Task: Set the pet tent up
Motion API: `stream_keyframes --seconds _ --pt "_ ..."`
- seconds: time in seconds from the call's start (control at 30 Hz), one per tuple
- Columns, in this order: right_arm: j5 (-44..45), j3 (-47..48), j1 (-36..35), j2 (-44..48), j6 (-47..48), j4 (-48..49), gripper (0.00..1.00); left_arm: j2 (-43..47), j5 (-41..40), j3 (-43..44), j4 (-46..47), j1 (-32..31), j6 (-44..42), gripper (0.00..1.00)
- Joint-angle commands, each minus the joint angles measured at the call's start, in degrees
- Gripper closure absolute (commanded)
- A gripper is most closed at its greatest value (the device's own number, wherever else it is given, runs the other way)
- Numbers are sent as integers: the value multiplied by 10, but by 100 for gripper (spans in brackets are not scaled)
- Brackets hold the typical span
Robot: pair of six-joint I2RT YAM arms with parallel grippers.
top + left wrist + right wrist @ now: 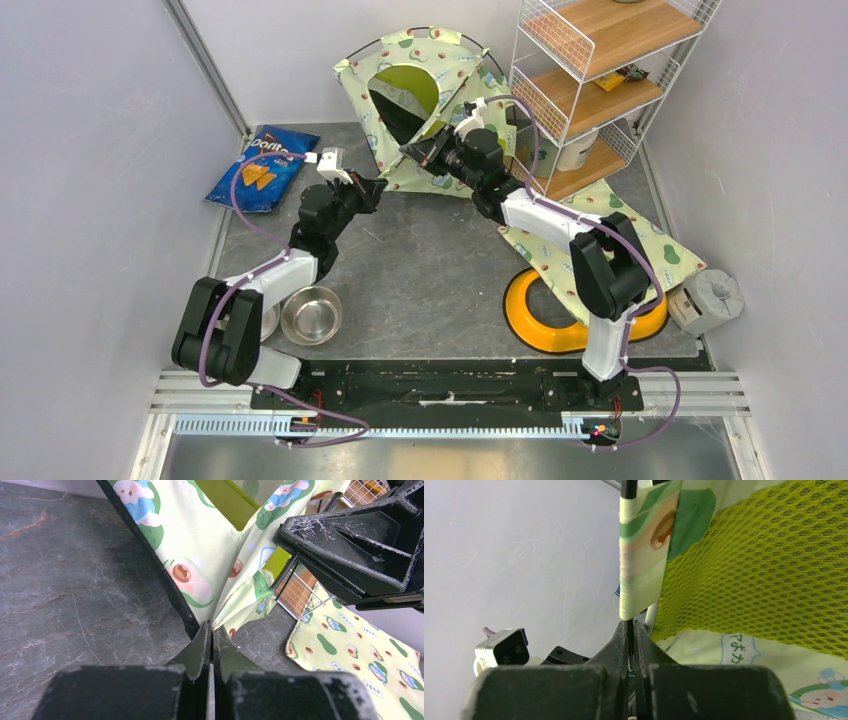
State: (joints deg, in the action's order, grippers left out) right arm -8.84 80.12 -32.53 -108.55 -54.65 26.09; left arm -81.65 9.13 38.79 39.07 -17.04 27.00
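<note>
Pet tent, pale green with avocado print: stands at the back of the table, just beside the wire shelf, with its round doorway turned toward the arms. Right gripper: jaws pinched tight on a thin black pole where it leaves the tent's fabric sleeve. Left gripper: jaws pressed together, tips at the tent's black-edged lower corner; whether they nip any fabric cannot be told.

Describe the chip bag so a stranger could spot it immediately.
Start at the grey table and go to its far left corner, left of the pet tent. The chip bag lies flat there; it is the only blue, glossy packet, printed Doritos.
</note>
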Motion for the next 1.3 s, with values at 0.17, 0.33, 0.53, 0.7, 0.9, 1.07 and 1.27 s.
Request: stream_keyframes --seconds 0.17,0.33,0.53,0.7,0.9,1.07,1.27 --pt "228 48 118 19 -6 132 100 -17 -32 -36 -156 21 -33 98" --pt "220 50 123 17 -22 148 100 -22 -29 -34 -158 21 -33 98" --pt "223 57 126 15 -23 151 100 -24 -28 -35 -159 22 -34 98" --pt "236 55 126 12 -8 143 100 -24 -27 -33 -160 22 -34 98" --pt "237 63 126 -7 -5 140 100 -25 -26 -33 -158 22 -34 98" --pt "234 68 126 -16 -20 152 100 -25 -26 -35 -158 22 -33 98" --pt "231 67 128 -14 -38 164 100 -22 -30 -36 -160 22 -34 98"
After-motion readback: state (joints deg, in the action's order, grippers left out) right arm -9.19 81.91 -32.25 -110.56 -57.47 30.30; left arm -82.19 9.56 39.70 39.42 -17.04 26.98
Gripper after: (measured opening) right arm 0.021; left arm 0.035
